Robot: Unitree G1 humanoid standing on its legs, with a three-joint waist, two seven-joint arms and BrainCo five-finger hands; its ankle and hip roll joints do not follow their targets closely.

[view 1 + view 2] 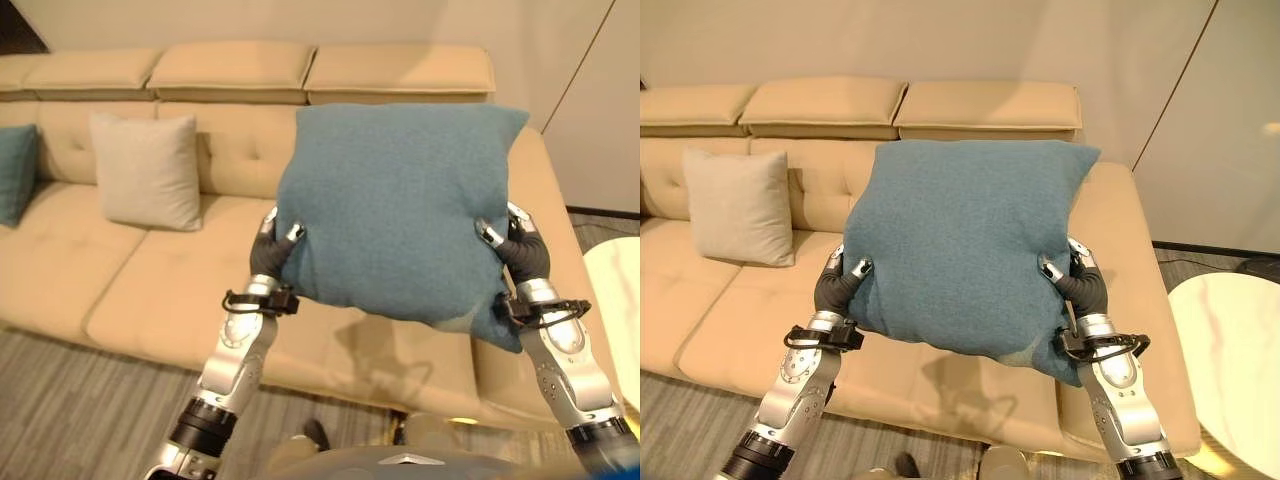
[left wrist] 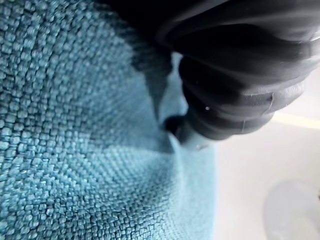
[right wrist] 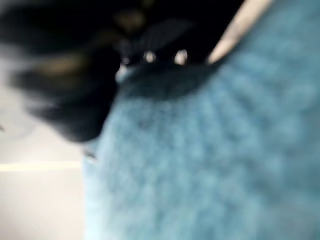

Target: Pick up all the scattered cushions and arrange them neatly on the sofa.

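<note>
A large teal cushion (image 1: 395,215) hangs upright in the air in front of the beige sofa (image 1: 190,290), over its right seat. My left hand (image 1: 272,252) pinches its left edge and my right hand (image 1: 518,250) pinches its right edge, fingers curled into the cloth. Up close, the teal weave (image 2: 75,130) shows in the left wrist view and the same cloth (image 3: 210,150) in the right wrist view. A light grey cushion (image 1: 147,170) leans against the sofa back on the left seat. Another teal cushion (image 1: 15,172) stands at the sofa's far left.
A round white table (image 1: 1230,370) stands to the right of the sofa. A striped grey carpet (image 1: 70,400) lies in front of it. The wall runs behind the sofa, with a panel at the right.
</note>
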